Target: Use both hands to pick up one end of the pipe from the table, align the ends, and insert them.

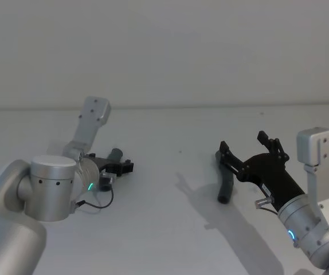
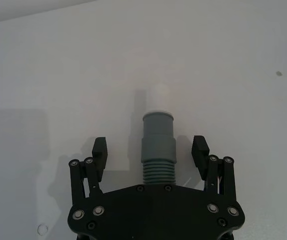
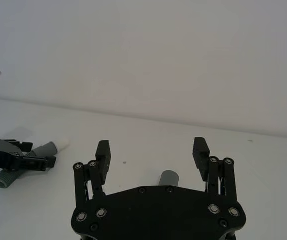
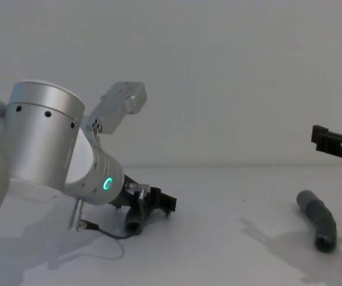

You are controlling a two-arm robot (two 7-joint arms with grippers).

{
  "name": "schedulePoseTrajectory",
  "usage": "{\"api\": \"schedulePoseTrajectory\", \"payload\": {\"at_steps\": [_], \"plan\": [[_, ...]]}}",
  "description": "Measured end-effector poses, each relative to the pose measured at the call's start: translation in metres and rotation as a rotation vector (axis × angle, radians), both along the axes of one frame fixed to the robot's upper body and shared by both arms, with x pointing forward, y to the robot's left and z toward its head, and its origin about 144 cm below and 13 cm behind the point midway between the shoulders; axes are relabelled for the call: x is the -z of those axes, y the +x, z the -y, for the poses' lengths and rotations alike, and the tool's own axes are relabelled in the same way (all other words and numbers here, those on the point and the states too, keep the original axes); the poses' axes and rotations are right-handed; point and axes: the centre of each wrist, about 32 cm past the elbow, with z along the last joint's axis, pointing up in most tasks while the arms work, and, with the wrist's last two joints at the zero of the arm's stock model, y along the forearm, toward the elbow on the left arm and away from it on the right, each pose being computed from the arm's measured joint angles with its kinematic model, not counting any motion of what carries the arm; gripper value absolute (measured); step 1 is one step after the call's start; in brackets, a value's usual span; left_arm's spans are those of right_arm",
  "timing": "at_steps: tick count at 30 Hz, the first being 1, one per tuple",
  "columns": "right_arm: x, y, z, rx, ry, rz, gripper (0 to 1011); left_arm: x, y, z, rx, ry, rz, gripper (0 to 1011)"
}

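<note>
Left wrist view, tipped pipe piece: grey ribbed tube lying on the table. Its long axis runs straight out from the palm, with the pale narrow tip at the far end.
Left gripper: low at the table with jaws wide. One finger stands on either side of the tube with a gap on each side, so nothing is clamped yet.
Second pipe piece: dark bent tube lying flat on the robot's right, well apart from the tipped piece. Its long axis runs roughly toward and away from the robot.
Right gripper: raised above the far end of the second piece, jaws wide and holding nothing. In the right wrist view, a grey round end of the tube shows between the fingers.
Deciding relation: each arm is nearer its own piece. The left jaws already straddle their tube across its axis and probably need only close. The right jaws likely must first come down onto theirs.
</note>
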Motion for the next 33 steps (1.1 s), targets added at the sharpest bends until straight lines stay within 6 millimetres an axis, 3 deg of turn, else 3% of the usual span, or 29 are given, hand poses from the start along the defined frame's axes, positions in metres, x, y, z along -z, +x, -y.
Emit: {"api": "schedulePoseTrajectory", "payload": {"at_steps": [14, 33], "plan": [[0.0, 0.0, 0.0, 0.0, 0.0, 0.0, 1000, 0.0021, 0.0024, 0.0021, 0.022, 0.014, -0.009, 998], [0.0, 0.0, 0.0, 0.0, 0.0, 0.0, 1000, 0.0032, 0.0031, 0.003, 0.032, 0.02, -0.016, 920]]}}
